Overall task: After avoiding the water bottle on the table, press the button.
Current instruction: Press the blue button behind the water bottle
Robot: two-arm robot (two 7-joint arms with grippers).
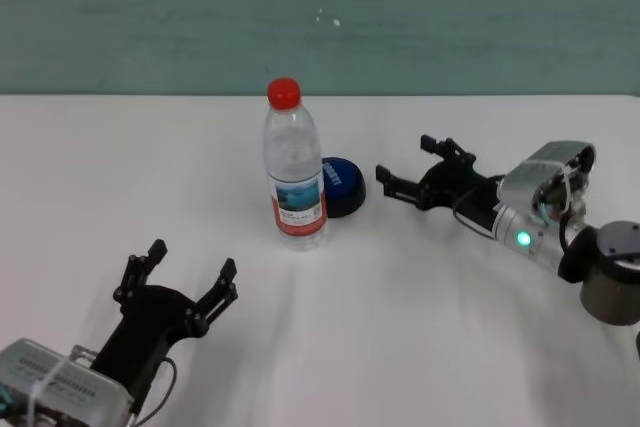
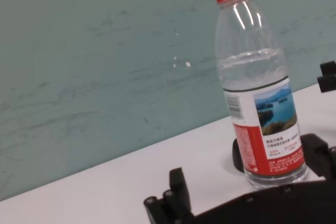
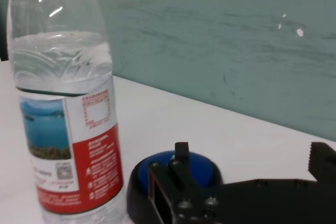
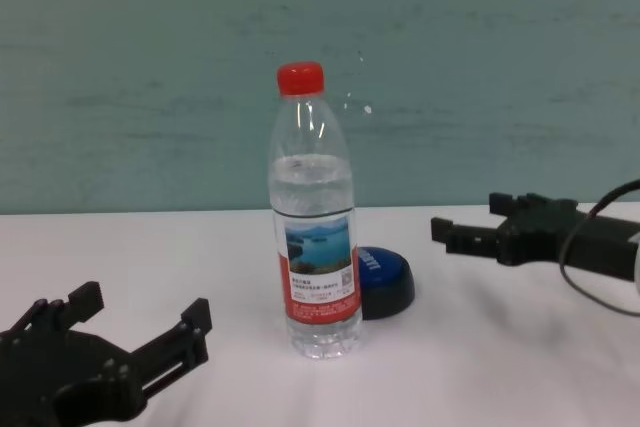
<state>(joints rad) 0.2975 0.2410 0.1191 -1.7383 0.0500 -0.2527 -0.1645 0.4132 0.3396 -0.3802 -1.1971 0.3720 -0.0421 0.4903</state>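
Water bottle point(image 1: 295, 167) stands upright near the middle of the white table point(image 1: 120, 177), red cap on top, label with lake photo and red band facing the robot, partly filled with clear water. This bottle is the landmark for everything else.

Blue button point(image 1: 342, 185) sits on the table just behind and to the right of the bottle — in the chest view the bottle's base overlaps its left edge, so touching or not is unclear. Dome is blue with white lettering on a black base, and far lower than the bottle.

Right gripper point(image 1: 404, 164) is to the right of the bottle, past the button, low over the table and pointed toward the button. Fingers are spread wide with nothing between them. It is near the button but apart from it; a gap of bare table shows between fingertips and dome in the head view. The right wrist view looks along the fingers at the button, with the bottle close at its side.

Left gripper point(image 1: 190, 269) is in front of the bottle and to its left, close to the table's near edge, well apart from bottle and button. Its fingers are also spread wide and empty, aimed roughly toward the bottle.

A teal wall point(image 1: 150, 17) lies beyond the table's far edge, behind the bottle.
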